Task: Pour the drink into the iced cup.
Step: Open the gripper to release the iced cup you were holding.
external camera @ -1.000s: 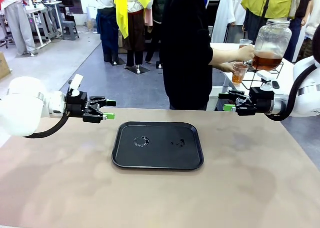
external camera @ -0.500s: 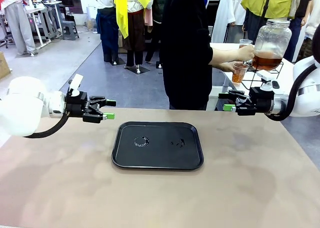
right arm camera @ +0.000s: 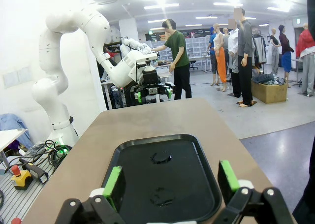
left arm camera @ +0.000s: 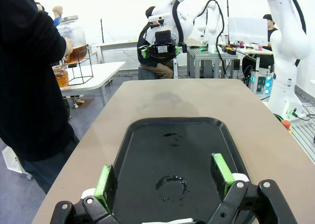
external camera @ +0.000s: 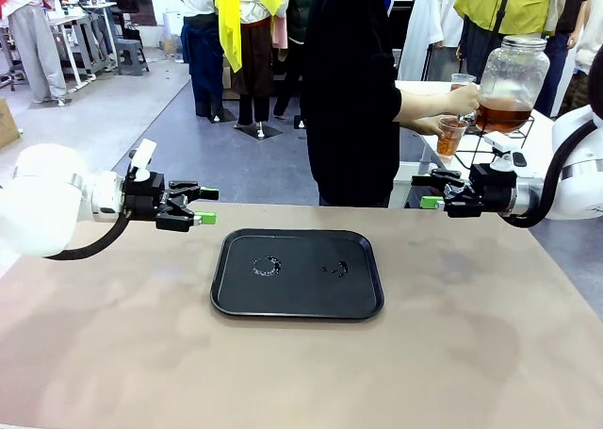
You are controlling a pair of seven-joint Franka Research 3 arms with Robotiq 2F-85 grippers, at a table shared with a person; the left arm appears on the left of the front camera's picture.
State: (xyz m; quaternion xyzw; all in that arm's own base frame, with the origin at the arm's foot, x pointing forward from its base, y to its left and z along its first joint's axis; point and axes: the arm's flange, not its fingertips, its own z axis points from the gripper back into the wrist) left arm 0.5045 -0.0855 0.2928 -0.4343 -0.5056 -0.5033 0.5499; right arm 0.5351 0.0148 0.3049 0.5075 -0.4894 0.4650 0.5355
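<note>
Nothing has shifted since the earlier frame. Both end effectors, left (external camera: 207,206) and right (external camera: 423,190), hover wide apart beside the tray (external camera: 297,302). The person's hand (external camera: 462,99) fills a cup (external camera: 450,137) with drink (external camera: 499,116) behind the desk (external camera: 141,354).

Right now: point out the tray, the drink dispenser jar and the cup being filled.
tray (external camera: 363,302), front view, bare right part of its floor.
drink dispenser jar (external camera: 513,75), front view, clear glass body above the amber drink.
cup (external camera: 450,139), front view, side wall, held by the person's hand.
</note>
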